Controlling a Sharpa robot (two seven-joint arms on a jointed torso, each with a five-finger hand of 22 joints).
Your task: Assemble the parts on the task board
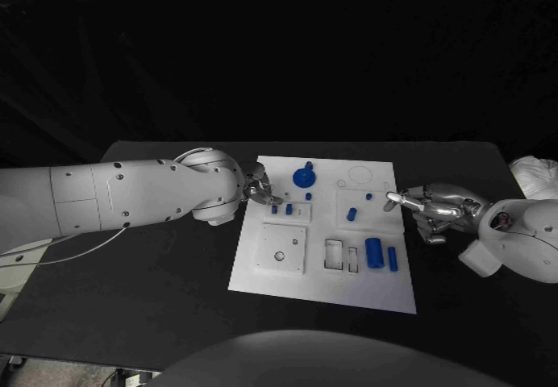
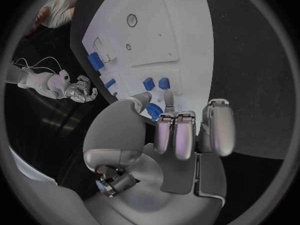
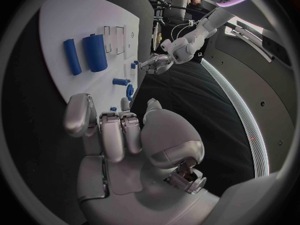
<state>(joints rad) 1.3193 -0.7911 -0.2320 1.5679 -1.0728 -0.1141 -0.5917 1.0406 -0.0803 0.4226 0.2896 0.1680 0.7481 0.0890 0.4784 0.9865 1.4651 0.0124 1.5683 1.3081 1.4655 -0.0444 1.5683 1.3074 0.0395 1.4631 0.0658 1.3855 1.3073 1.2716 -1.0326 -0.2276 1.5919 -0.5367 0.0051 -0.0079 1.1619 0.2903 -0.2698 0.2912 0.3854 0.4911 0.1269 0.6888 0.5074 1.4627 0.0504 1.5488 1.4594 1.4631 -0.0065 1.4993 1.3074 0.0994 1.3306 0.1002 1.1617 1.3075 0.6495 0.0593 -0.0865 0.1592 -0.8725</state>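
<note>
The white task board (image 1: 270,266) lies mid-table. My left hand (image 1: 262,192) hovers over its left edge, fingers curled and nothing in them, thumb and one finger (image 2: 168,98) pointing at two small upright blue pegs (image 1: 281,209) (image 2: 156,83). My right hand (image 1: 428,208) is at the board's right edge, also curled in with nothing held; its fingertips (image 3: 125,105) stop short of a small blue peg (image 1: 368,196). A blue knob (image 1: 305,176) stands at the far side, and a blue peg (image 1: 351,214) stands mid-board. A thick blue cylinder (image 1: 374,252) (image 3: 95,52) and a thin one (image 1: 393,258) (image 3: 72,56) lie at the near right.
A square white plate with a hole (image 1: 283,249) and two rectangular slots (image 1: 343,254) take up the board's near part. A white object (image 1: 537,176) lies at the table's far right edge. Bare black table (image 1: 151,282) surrounds the board.
</note>
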